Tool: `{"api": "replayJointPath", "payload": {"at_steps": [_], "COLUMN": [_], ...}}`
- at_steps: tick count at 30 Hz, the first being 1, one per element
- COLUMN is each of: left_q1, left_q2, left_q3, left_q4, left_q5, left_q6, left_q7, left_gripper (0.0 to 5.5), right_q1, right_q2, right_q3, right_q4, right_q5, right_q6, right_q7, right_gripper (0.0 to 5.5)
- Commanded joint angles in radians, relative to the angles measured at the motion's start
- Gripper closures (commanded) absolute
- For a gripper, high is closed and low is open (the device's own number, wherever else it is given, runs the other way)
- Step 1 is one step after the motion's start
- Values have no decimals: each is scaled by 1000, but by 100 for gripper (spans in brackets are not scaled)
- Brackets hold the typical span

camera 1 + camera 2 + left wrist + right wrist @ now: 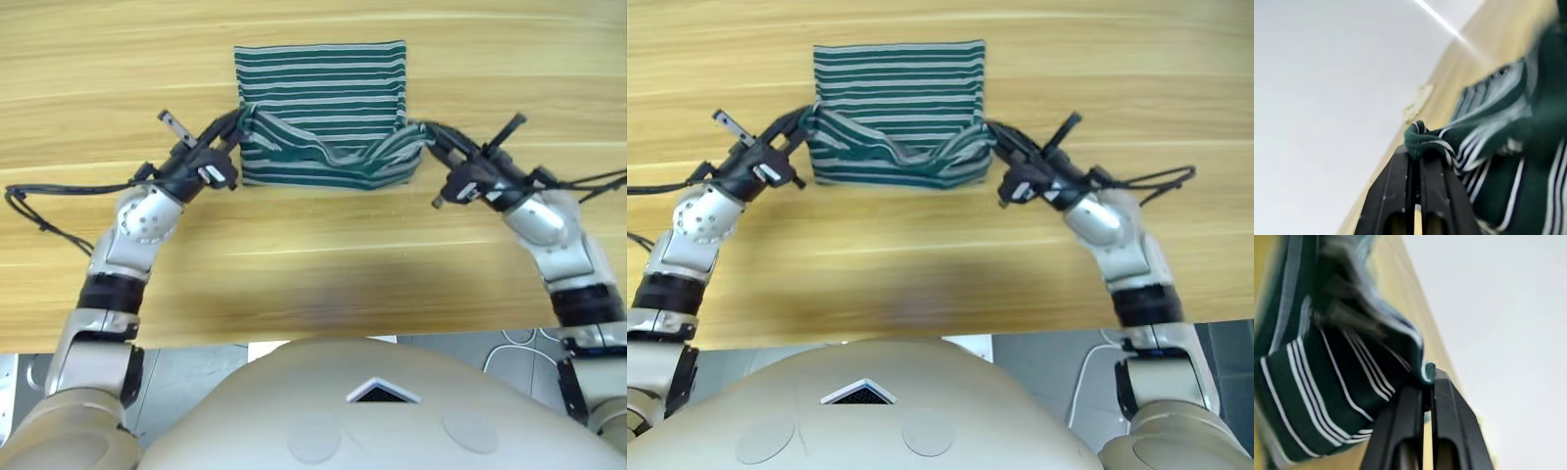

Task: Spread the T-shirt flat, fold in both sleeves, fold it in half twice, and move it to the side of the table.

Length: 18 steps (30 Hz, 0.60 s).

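Nearest in, below the counter's [313,255] front edge, there's a strip of grey floor [196,377]. Then a broad stretch of bare wood, and both arms come up over it from either side. A black cable [29,211] loops across the wood by the left arm, and another cable [598,181] trails off the right forearm toward the counter's right edge.

On to the left gripper [240,117]: its fingers [1432,171] are pinched together on a bunched corner of the T-shirt [323,88], on the left side of its near edge. The right gripper [423,127] matches it, fingers [1442,401] clamped narrow on the opposite near corner. Between the two, the near edge of the green-and-white striped cloth is raised off the wood and sags in the middle, and that hanging fold hides the layer under it.

Beyond the fold, the far half of the shirt lies flat as a neat rectangle, centred across the counter. Behind it, plain wood runs on.
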Motion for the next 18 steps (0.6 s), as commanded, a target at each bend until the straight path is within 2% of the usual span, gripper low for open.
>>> {"api": "replayJointPath", "payload": {"at_steps": [1,5,9,18], "left_q1": [-177,-349,-461,-610], "left_q2": [-58,-103,-129,-176], "left_q3": [-11,-60,-90,-139], "left_q4": [190,456,649,884], "left_q5": [91,176,214,251], "left_q6": [30,25,18,83], "left_q7": [102,192,265,343], "left_gripper": [548,548,548,548], "right_q1": [-226,-443,-577,-702], "right_q2": [104,193,244,307], "right_q3": [32,91,136,181], "right_q4": [241,542,759,990], "right_q5": [-109,-218,-272,-286], "right_q6": [12,38,58,123], "right_q7": [-136,-298,-409,-525], "right_gripper": [550,550,550,550]}}
